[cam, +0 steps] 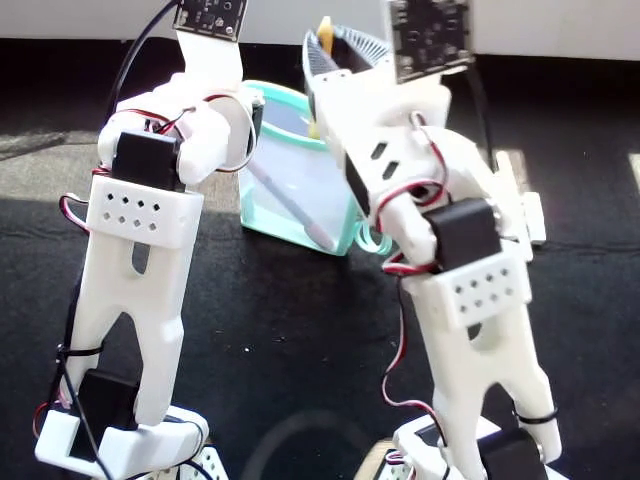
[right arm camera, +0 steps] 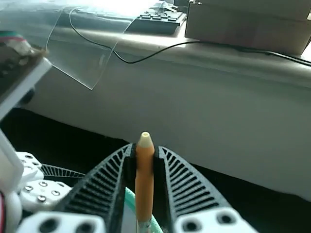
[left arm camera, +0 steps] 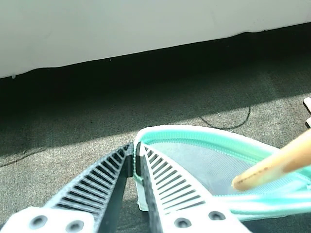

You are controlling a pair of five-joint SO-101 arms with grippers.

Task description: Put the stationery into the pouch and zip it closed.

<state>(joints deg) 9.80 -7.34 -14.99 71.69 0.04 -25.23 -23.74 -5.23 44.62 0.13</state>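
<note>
A teal mesh pouch [cam: 300,170] stands open on the dark cloth between the arms, with a pale pen [cam: 290,205] lying inside it. My left gripper [left arm camera: 134,148] is shut on the pouch's teal zip edge [left arm camera: 194,133] at one end of the opening. My right gripper [right arm camera: 145,148] is shut on an orange pen [right arm camera: 144,184], held upright above the pouch [right arm camera: 128,198]. In the high view that gripper [cam: 335,55] hangs over the pouch's far rim with the pen's yellow tip [cam: 324,30] poking up. The orange pen's lower end [left arm camera: 272,165] slants into the pouch mouth.
Dark cloth [cam: 300,330] covers the table up to a white wall [left arm camera: 121,29] at the back. A white object [cam: 535,215] lies to the right of the pouch. A thin cable [left arm camera: 228,124] rests on the cloth. A keyboard [right arm camera: 155,19] and box [right arm camera: 248,22] sit on the ledge beyond.
</note>
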